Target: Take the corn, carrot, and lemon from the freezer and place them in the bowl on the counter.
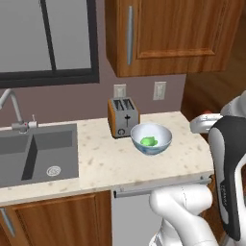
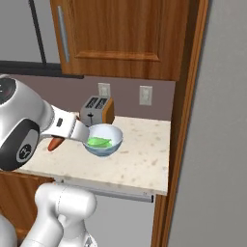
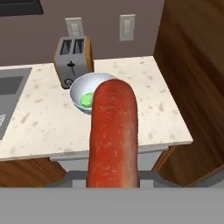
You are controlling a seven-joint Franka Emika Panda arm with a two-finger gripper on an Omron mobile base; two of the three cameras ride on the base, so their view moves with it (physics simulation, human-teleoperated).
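In the hand view the gripper's finger tips show on either side of the carrot [image 3: 113, 135], which rises from the bottom centre of the frame and covers the near edge of the bowl [image 3: 83, 87]. In the right base view the gripper [image 2: 61, 140] is seen at centre left, largely masked by the white arm, so the jaws themselves cannot be made out; only the orange-red tip of the carrot [image 2: 55, 143] is seen poking out below the hand. The jaws are closed on the carrot, which is held lengthwise and raised above the counter [image 2: 144, 154], just to the left of the bowl [image 2: 107, 143] in that view. In the left base view the hand is cut off at the right edge and mostly screened by the dark forearm; a small red spot is seen there at middle right, too small to identify surely.

The corn [image 1: 149, 141] is seen as a bright green lump lying inside the white bowl [image 1: 163, 139], at the centre of the left base view. The bowl stands on the speckled counter [image 1: 105, 163], just beside the toaster [image 1: 123, 116]. The sink [image 1: 38, 153] is cut off at the left edge of that frame. A tall grey panel [image 2: 217, 144] is cut off along the right of the right base view.
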